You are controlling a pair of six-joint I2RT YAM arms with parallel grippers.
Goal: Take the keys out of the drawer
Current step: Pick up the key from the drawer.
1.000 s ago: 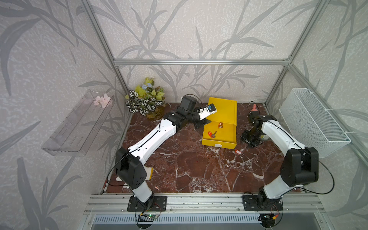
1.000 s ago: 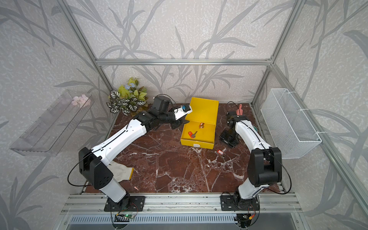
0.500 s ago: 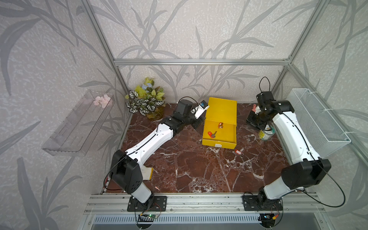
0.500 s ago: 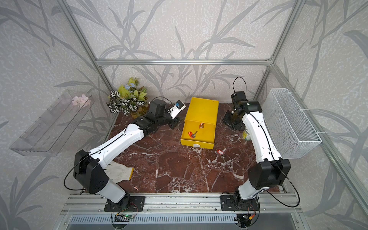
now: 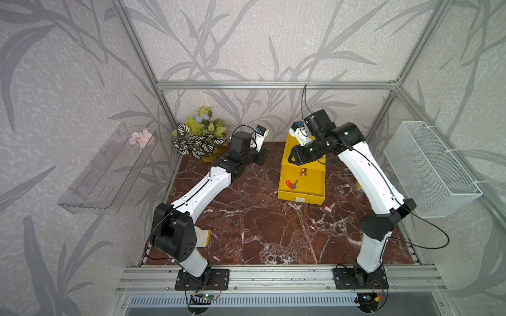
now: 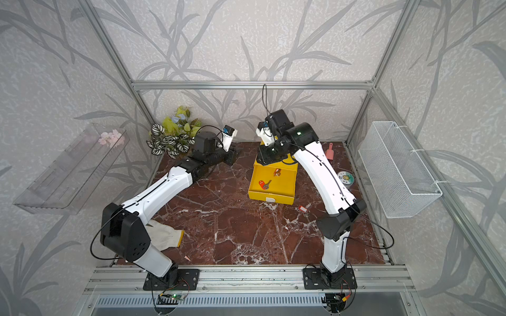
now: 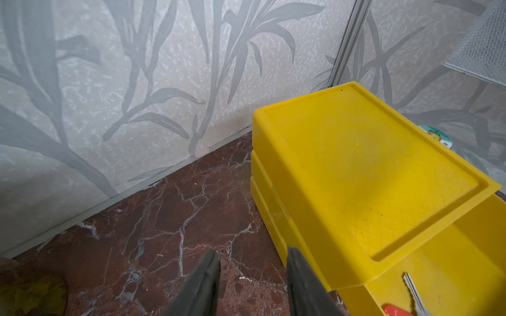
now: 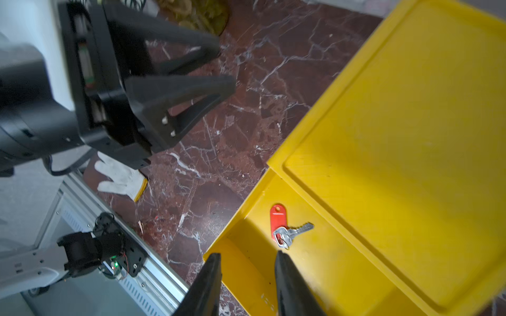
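Both end effectors are empty: the left end effector, jaws partly apart, hovers over the red-brown marble worktop beside the yellow plastic drawer cabinet. In its pulled-out drawer lie a silvery key on a red plastic tag and, farther back, an orange-tagged bunch too small to make out; another red-tagged key lies on the worktop just outside it. The right end effector, jaws partly apart, hangs above the drawer, its gap unreadable from above.
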